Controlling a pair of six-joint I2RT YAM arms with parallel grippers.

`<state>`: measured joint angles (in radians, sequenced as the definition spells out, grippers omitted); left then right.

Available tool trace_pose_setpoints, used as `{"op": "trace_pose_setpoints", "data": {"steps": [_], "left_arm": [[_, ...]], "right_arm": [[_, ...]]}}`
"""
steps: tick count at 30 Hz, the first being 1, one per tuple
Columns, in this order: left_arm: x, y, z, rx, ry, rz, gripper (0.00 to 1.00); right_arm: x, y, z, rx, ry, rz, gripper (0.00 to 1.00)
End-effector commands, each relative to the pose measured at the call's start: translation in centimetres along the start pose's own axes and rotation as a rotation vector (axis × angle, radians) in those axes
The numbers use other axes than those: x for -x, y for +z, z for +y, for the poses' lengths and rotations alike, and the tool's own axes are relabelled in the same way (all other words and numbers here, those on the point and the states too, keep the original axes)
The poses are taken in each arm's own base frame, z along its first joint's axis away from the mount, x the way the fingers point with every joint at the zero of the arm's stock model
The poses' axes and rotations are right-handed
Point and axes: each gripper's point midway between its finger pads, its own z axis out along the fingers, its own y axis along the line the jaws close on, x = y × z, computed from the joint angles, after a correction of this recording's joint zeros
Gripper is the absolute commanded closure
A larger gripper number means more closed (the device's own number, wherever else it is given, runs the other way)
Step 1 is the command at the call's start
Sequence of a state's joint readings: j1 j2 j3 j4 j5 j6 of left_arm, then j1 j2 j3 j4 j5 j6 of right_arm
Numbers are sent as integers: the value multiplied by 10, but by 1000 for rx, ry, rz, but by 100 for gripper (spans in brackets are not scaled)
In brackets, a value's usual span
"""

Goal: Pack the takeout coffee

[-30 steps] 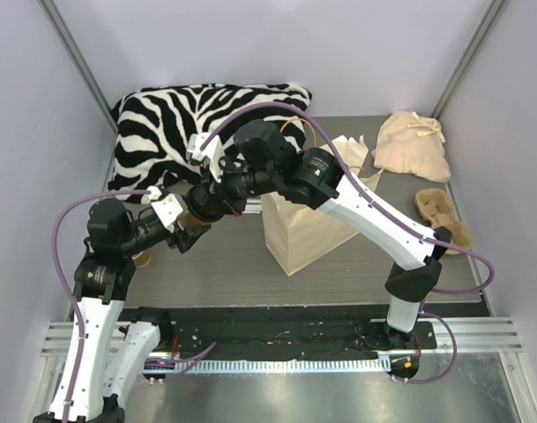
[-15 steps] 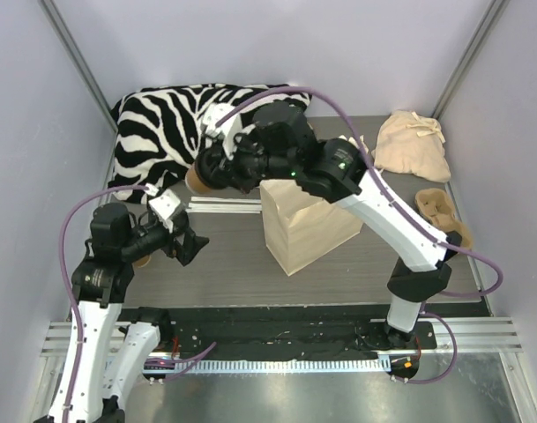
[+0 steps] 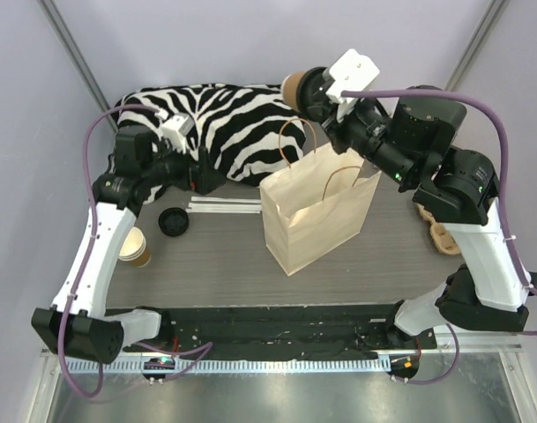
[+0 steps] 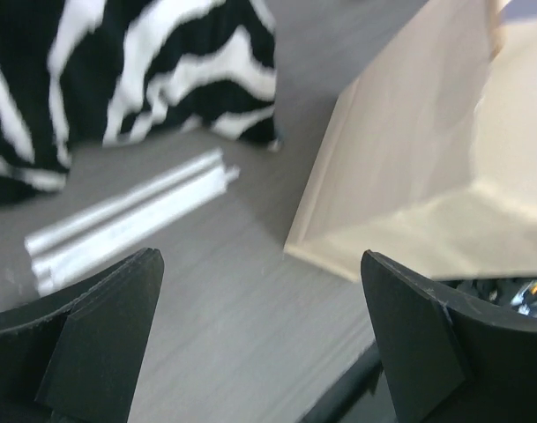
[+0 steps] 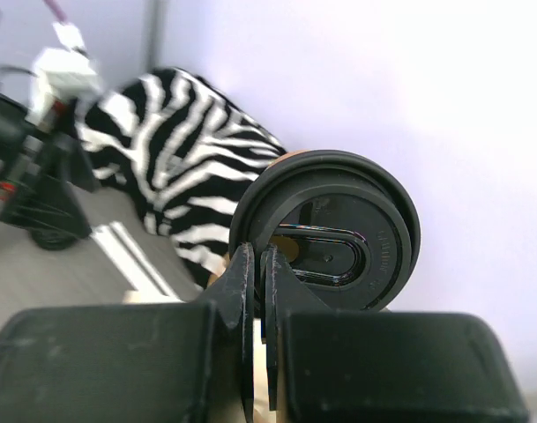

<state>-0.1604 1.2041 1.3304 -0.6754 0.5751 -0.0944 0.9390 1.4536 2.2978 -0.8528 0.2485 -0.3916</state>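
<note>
The takeout coffee (image 3: pixel 294 88), a brown paper cup with a black lid (image 5: pixel 339 231) on it, hangs on its side in the air above the open brown paper bag (image 3: pixel 316 211). My right gripper (image 3: pixel 314 95) is shut on it, the fingers pinching the edge of the lid (image 5: pixel 261 264). My left gripper (image 3: pixel 200 170) stands open and empty high over the table by the zebra cushion (image 3: pixel 228 132). In the left wrist view its gripper (image 4: pixel 264 344) frames bare table, with the bag (image 4: pixel 427 159) to the right.
A brown cup with a white top (image 3: pixel 136 249) and a loose flat black lid (image 3: pixel 173 221) sit at the left of the table. White wrapped sticks (image 3: pixel 224 205) lie between cushion and bag. A pulp cup carrier (image 3: pixel 444 236) shows at the right.
The right arm has swung up and to the right with the cup, from beside the left gripper to above the bag. The left gripper has opened and moved back toward the cushion.
</note>
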Motion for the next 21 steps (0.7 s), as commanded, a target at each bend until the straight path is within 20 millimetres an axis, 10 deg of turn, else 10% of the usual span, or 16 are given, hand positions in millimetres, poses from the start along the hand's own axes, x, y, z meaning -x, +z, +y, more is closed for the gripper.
{"op": "trace_pose_setpoints", "data": {"steps": [1, 12, 21], "left_arm": [[70, 13, -37, -71, 38, -163, 0], [134, 103, -83, -256, -77, -212, 0], [139, 138, -111, -321, -80, -200, 0]], "right_arm": [[-33, -3, -32, -125, -37, 108, 99], [-85, -30, -57, -188, 105, 281, 99], [-116, -42, -21, -28, 190, 376, 99]]}}
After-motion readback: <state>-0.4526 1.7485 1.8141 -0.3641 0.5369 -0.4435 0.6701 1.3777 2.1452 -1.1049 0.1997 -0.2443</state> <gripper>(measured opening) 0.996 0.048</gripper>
